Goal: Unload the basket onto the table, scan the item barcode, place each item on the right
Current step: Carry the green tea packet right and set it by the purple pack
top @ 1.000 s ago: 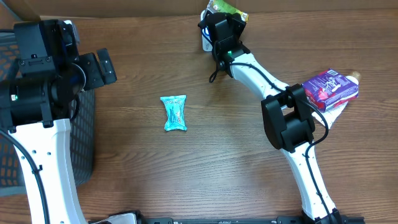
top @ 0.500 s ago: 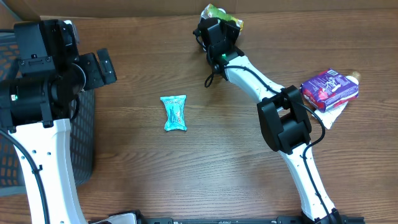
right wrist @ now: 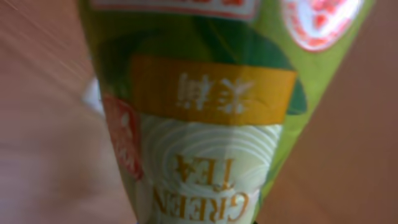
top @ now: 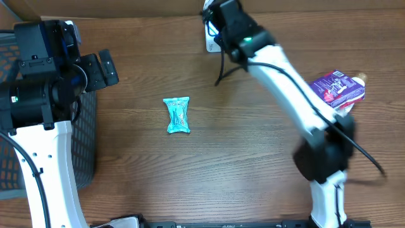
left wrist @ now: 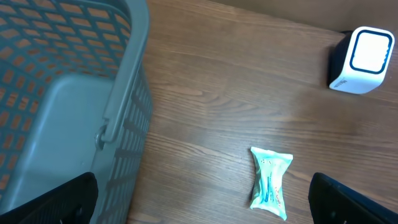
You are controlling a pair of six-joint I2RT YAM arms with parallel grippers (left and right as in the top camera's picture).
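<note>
right gripper point(top: 216, 18) clamped on the green tea packet point(right wrist: 205, 124), looks light, crinkly, slippery, best pinched at its seam; left gripper point(left wrist: 202, 200) gaping.

Brown wooden tabletop point(top: 253, 171).

Left arm at the left edge, over a grey mesh basket point(top: 87, 149). Left hand point(top: 100, 69) points toward the middle, its two dark fingers spread wide, nothing between them.

Teal packet point(top: 177, 115) lies flat, lengthwise, alone left of centre, well apart from both hands.

Right arm stretches from the near right side up to the far edge. Right hand point(top: 214, 11) is at the top of the frame; grip not readable from above. White scanner point(top: 209, 43) sits just beside it, mostly hidden under the arm.

Purple packet point(top: 335, 88) lies at the far right.
</note>
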